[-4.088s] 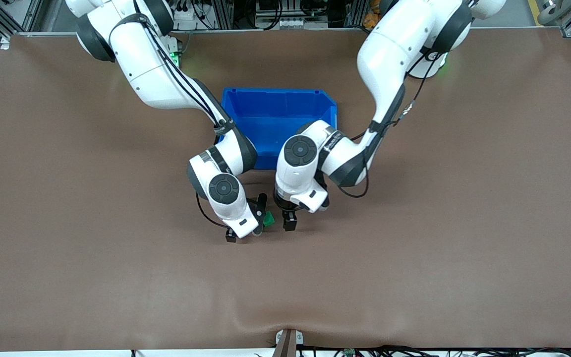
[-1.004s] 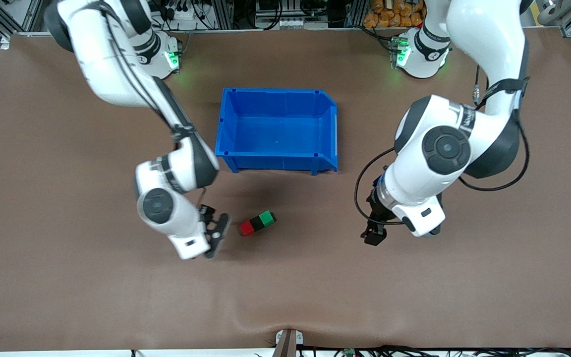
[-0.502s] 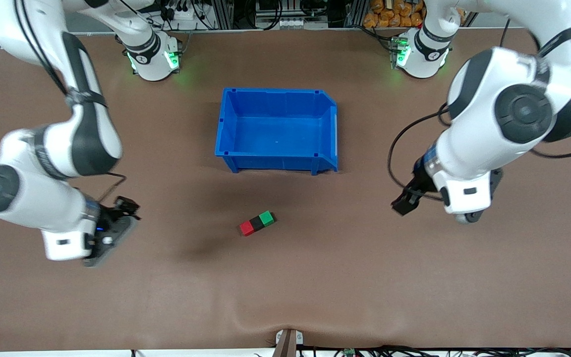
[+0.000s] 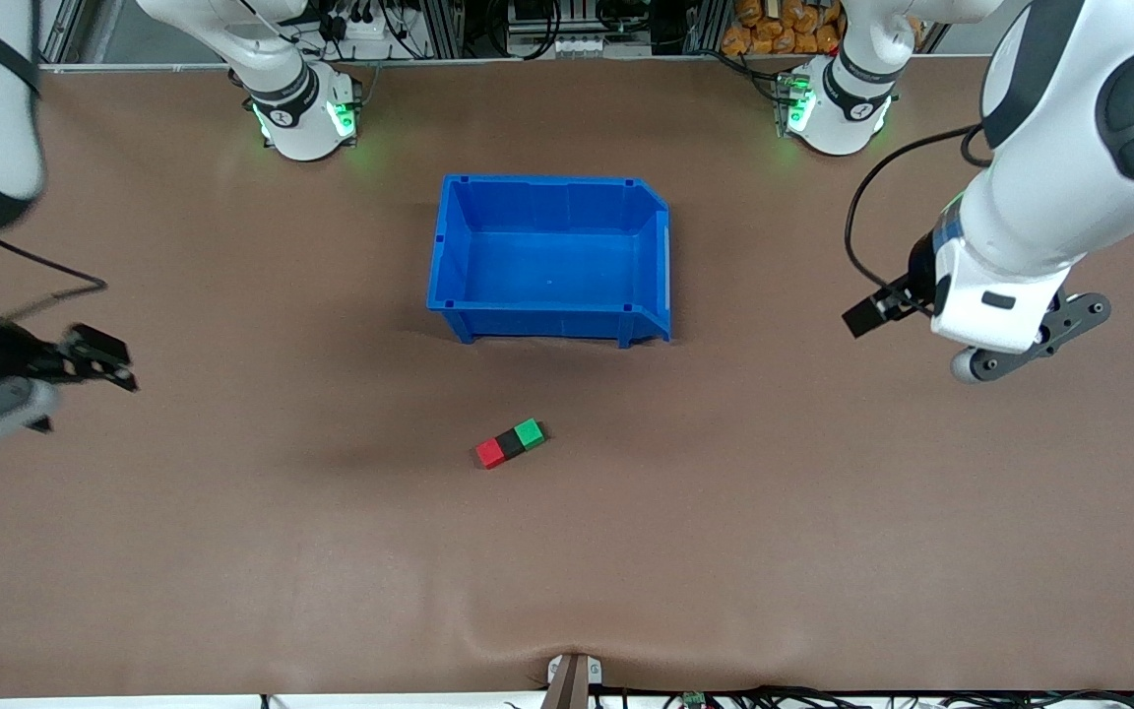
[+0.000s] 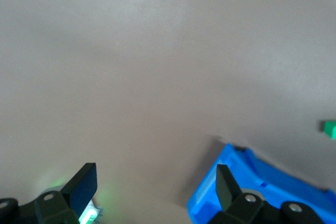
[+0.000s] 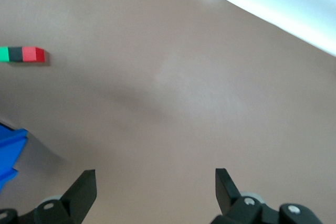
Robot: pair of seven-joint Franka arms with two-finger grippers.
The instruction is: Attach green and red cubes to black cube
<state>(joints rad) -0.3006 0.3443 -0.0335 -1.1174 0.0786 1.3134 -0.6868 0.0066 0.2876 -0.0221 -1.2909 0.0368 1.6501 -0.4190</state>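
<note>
The red cube [image 4: 490,454], the black cube [image 4: 510,444] and the green cube [image 4: 529,433] lie joined in one short row on the table, black in the middle, nearer to the front camera than the blue bin [image 4: 547,295]. The row also shows in the right wrist view, with the red cube [image 6: 32,54] at one end. The green cube [image 5: 329,127] shows at the edge of the left wrist view. My left gripper [image 4: 870,313] is open and empty, raised over the left arm's end of the table. My right gripper [image 4: 99,356] is open and empty over the right arm's end.
The blue bin is empty and stands mid-table between the arm bases and the cube row. It shows in the left wrist view [image 5: 262,192] and at the edge of the right wrist view [image 6: 8,150]. Brown table surface surrounds the cubes.
Both grippers, earlier down at the cubes, have let go and swung outward to opposite ends of the table. The joined row of three cubes has stayed in place.
</note>
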